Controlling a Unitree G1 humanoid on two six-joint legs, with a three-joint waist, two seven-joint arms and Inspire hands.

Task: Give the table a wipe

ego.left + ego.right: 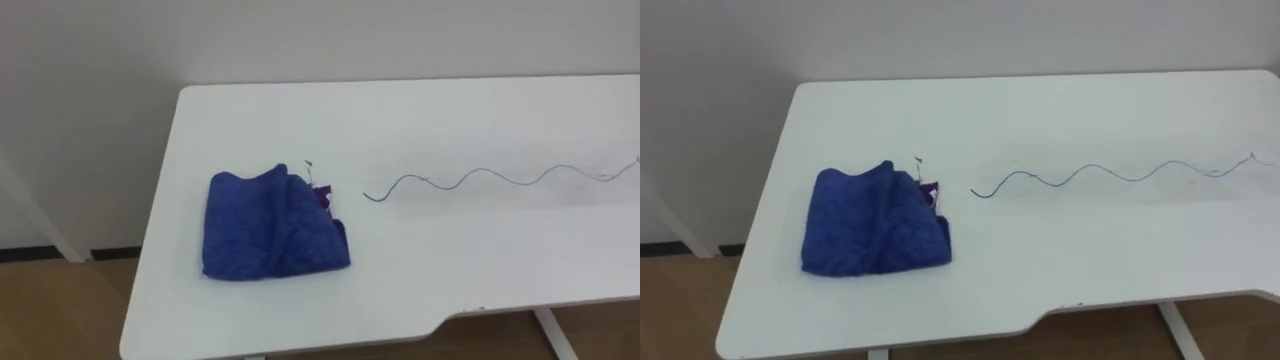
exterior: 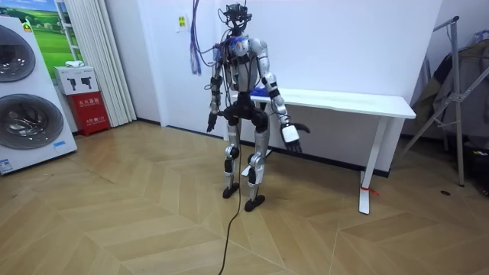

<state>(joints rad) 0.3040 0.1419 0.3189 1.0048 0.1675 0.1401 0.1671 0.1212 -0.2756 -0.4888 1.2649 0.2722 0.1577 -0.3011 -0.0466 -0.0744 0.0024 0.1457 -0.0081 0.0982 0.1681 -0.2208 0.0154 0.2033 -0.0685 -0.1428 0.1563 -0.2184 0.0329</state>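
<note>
Blue crumpled terry cloth (image 1: 272, 225) lies on white rectangular table (image 1: 450, 290); right hand (image 2: 291, 134) hangs slack-fingered, left hand (image 2: 210, 122) can't be read

deep blue cloth (image 1: 272, 225) (purple tag (image 1: 322, 197)) on white table (image 1: 450, 270), dark wavy line (image 1: 480, 180)

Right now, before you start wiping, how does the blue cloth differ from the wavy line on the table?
The blue cloth is a thick, rumpled heap; the wavy line is a thin, flat dark mark. The cloth sits toward the left; the line runs rightward from beside it. Both lie on the white table, not touching.
</note>
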